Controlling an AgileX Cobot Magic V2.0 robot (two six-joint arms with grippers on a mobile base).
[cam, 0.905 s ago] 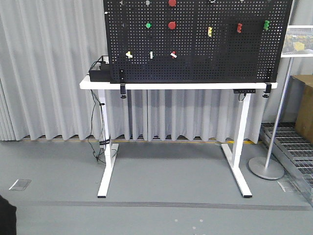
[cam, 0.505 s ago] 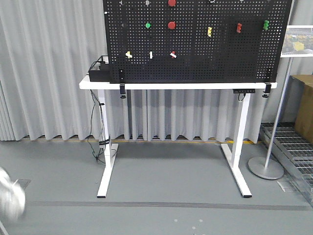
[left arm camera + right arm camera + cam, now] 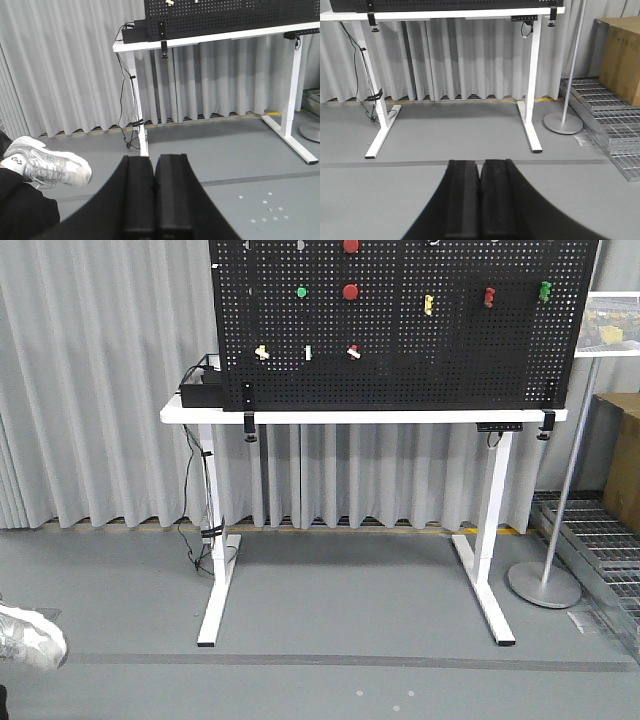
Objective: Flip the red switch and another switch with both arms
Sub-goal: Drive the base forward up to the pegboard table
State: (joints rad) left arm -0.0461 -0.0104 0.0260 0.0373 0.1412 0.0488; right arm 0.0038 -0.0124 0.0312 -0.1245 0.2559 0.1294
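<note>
On the black pegboard (image 3: 400, 360), the red switch (image 3: 353, 352) is a small red base with a white lever in the lower row. Another switch (image 3: 262, 352), pale yellow, sits to its left, with a green-and-white toggle (image 3: 308, 352) between them. The front view shows neither arm. In the left wrist view my left gripper (image 3: 154, 158) is shut, empty, low over the grey floor and far from the board. My right gripper (image 3: 480, 161) is likewise shut on nothing, facing the white table (image 3: 445, 14) from a distance.
Round red buttons (image 3: 351, 291), a green button (image 3: 302, 291) and other coloured switches (image 3: 428, 305) dot the board. A black box (image 3: 203, 388) sits on the table's left end. A person's white shoe (image 3: 47, 167) is at the left. A pole stand (image 3: 543, 583), cardboard box (image 3: 620, 52) and floor grates (image 3: 610, 120) are at the right.
The front view has drifted slightly, so the table sits a little further left. A white shoe has come into the lower left corner and settled there.
</note>
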